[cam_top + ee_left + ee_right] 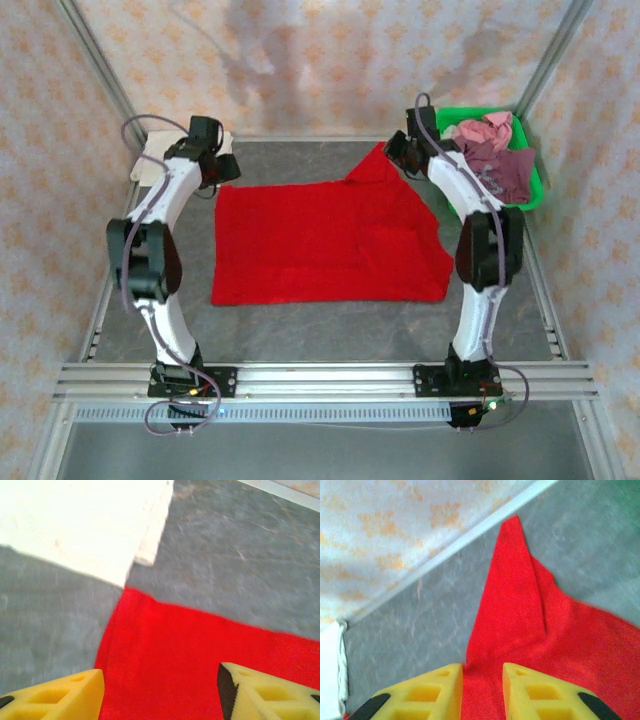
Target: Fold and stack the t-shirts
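A red t-shirt (330, 240) lies spread flat across the middle of the grey worktop (300, 330), with one corner at its far right side running to a point toward the back wall

The left fingers (222, 168) hover over the far left corner of the red t-shirt. In the left wrist view the yellow left fingers (60, 695) stand wide apart with nothing held, and the shirt corner (200, 645) lies on the worktop below the gap. Just past that corner sits a folded cream-white t-shirt (85, 525), at the far left of the worktop (148, 168)

The right fingers (398, 150) are at the pointed far right corner. In the right wrist view the right fingers (420, 695) stand close together with a narrow gap, and red cloth (520, 610) runs into that gap; whether they pinch it I cannot tell

A green basket (540, 185) sits at the far right, well apart from the cream-white t-shirt. In it lie a crumpled maroon t-shirt (505, 165) and a pink t-shirt (490, 128)
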Controlling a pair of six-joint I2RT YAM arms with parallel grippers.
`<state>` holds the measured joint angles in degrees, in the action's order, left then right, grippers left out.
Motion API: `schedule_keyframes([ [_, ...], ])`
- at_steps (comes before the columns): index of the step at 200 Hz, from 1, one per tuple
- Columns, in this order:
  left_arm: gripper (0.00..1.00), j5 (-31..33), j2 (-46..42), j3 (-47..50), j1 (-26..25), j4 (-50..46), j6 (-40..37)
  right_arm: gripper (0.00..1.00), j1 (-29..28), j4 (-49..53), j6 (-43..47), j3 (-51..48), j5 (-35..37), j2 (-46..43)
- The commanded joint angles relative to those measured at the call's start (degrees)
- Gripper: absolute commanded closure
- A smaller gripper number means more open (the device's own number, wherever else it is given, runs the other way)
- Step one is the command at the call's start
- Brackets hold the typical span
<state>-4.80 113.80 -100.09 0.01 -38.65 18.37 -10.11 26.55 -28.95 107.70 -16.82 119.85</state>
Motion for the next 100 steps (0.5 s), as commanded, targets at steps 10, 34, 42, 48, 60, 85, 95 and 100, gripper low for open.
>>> schedule_keyframes([
  [10,0.38,1.77,10.7,-11.82,2.59,-10.97,-2.43,0.72,1.41,8.91,2.45,16.78,-3.47,11.07],
  [34,0.38,-0.33,16.58,-16.75,3.09,-11.96,-2.12,0.7,1.39,6.08,2.32,19.34,-4.48,14.11],
  [42,0.37,-1.25,18.05,-17.32,3.07,-11.71,-2.23,0.68,1.51,5.58,2.46,20.21,-3.66,14.99],
  [48,0.37,-1.8,18.94,-17.48,3.06,-11.42,-2.21,0.67,1.52,5.45,2.87,21.2,-3.1,15.91],
  [60,0.37,-1.99,20.41,-17.9,3.07,-11.64,-2.21,0.65,1.63,6.17,3.92,24.8,-2.78,18.66],
  [85,0.37,-3.39,21.07,-16.25,2.97,-8.8,-3.11,0.65,1.96,11.51,4.56,37.08,-5.1,26.75],
  [95,0.37,-3.93,21.71,-16.56,2.98,-8.52,-3.33,0.65,1.94,12.24,4.04,39.46,-5.4,28.62],
  [100,0.37,-4.42,22.17,-16.9,2.96,-8.46,-3.48,0.65,1.94,11.66,3.75,39.33,-5.78,28.91],
])
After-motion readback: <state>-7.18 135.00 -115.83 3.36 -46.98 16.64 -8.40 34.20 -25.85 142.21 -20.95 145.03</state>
